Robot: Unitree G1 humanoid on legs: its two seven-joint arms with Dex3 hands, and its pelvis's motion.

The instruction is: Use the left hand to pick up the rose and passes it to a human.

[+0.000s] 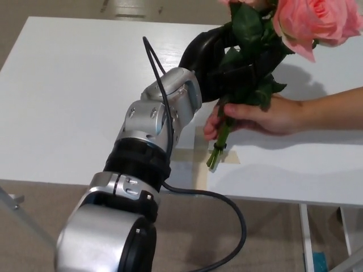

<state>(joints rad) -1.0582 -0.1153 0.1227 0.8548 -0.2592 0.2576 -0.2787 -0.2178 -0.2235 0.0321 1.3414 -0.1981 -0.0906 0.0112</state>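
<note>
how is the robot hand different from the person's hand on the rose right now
The robot hand is black and grips the rose high up among the leaves, just under the bloom; the person's hand is bare and closes on the stem lower down. The robot hand comes in from the left on a silver arm, the person's hand from the right. Both are closed on the same rose above the white table.

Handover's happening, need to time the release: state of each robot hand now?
Left robot hand: shut on the rose; a person's hand grips the stem too.
Right robot hand: not in view.
</note>
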